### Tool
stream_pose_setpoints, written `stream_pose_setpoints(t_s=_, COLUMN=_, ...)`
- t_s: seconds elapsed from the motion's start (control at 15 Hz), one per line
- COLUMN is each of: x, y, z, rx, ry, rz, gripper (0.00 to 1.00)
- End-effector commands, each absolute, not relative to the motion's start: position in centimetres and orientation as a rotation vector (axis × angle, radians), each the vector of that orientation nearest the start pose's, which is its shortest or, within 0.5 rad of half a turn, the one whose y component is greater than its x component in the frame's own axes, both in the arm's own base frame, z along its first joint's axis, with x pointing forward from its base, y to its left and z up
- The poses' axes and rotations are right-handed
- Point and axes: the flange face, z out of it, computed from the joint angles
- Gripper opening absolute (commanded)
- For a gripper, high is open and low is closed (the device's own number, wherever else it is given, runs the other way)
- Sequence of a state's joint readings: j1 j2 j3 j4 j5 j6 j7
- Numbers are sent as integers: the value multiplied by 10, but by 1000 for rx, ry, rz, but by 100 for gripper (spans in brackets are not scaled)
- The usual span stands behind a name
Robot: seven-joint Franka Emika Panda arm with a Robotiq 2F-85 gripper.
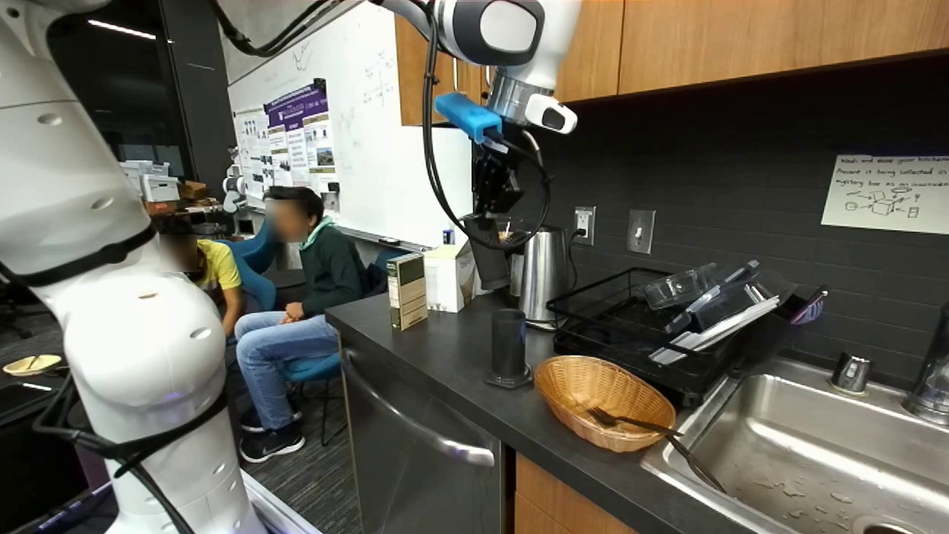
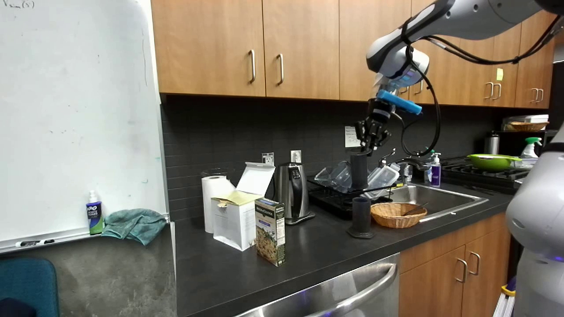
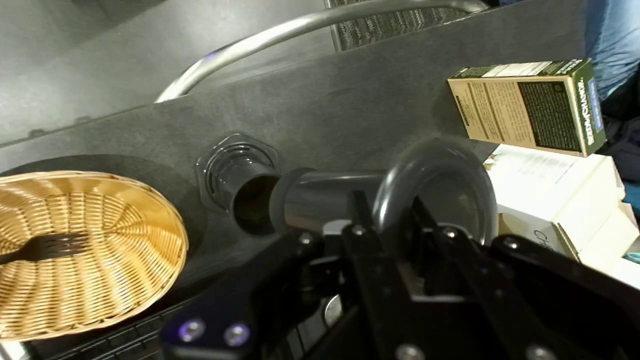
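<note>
My gripper (image 1: 485,211) is shut on the top rim of a dark grey translucent plunger tube (image 1: 491,256). The tube hangs below the fingers, nearly upright, above the counter in both exterior views (image 2: 359,171). In the wrist view, the fingertips (image 3: 387,210) straddle the tube's rim, and its body (image 3: 325,197) points left. A matching dark cylinder with a flanged base (image 1: 508,345) stands upright on the counter, lower than the held tube and apart from it in an exterior view (image 2: 361,215). Its open mouth shows beside the tube's lower end in the wrist view (image 3: 255,202).
A wicker basket (image 1: 593,393) with a dark fork (image 1: 630,423) stands beside the cylinder, near the sink (image 1: 808,445). A dish rack (image 1: 586,326), steel kettle (image 1: 543,274), open white box (image 2: 235,220) and food box (image 2: 270,231) stand around. Wooden cabinets (image 2: 304,44) hang above.
</note>
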State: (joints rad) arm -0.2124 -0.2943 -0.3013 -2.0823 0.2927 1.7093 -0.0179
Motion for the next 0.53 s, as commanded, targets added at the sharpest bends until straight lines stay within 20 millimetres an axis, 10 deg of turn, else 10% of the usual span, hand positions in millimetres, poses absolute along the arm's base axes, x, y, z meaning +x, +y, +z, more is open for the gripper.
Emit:
stream_pose_setpoints(t_s=0.0, x=410, y=-218, z=544, rx=-2610, ry=738, rz=-16, gripper=5)
stream_pose_setpoints(t_s=0.47, x=404, y=-227, z=545, rx=-2565, ry=782, rz=-4, gripper=5)
